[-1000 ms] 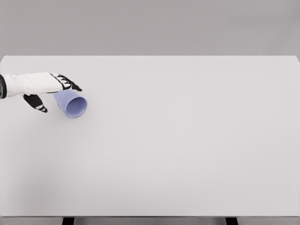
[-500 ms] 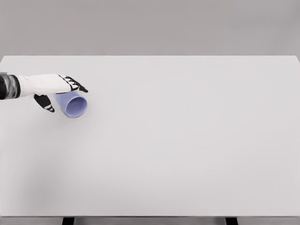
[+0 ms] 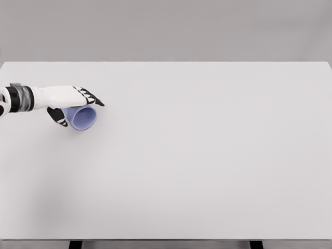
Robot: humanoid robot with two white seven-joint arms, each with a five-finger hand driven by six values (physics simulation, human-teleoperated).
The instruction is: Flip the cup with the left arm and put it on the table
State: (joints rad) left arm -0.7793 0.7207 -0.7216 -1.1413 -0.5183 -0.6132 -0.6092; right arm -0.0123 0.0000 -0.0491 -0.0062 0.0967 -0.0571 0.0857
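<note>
White and flat, the table (image 3: 207, 155) fills nearly the whole head view, its far edge running straight across under a plain grey backdrop, and two dark legs just showing at the bottom edge.

The left arm (image 3: 31, 97) comes in at nine o'clock, a white forearm with a dark and grey banded wrist, reaching level toward three o'clock over the table's left part. The left hand (image 3: 70, 102) sits at its end, white on the back with black fingers (image 3: 92, 98) stretched over the top of the cup, and the thumb (image 3: 58, 116) dropped to the cup's seven o'clock side. The hand brackets the cup from above and below; whether the fingers actually press on it cannot be told from this view.

The cup (image 3: 83, 118), pale blue-violet, lies on its side on the table at about nine o'clock from the table's middle, well to the left. Its open mouth faces toward five o'clock, and its base end is hidden under the hand.
</note>
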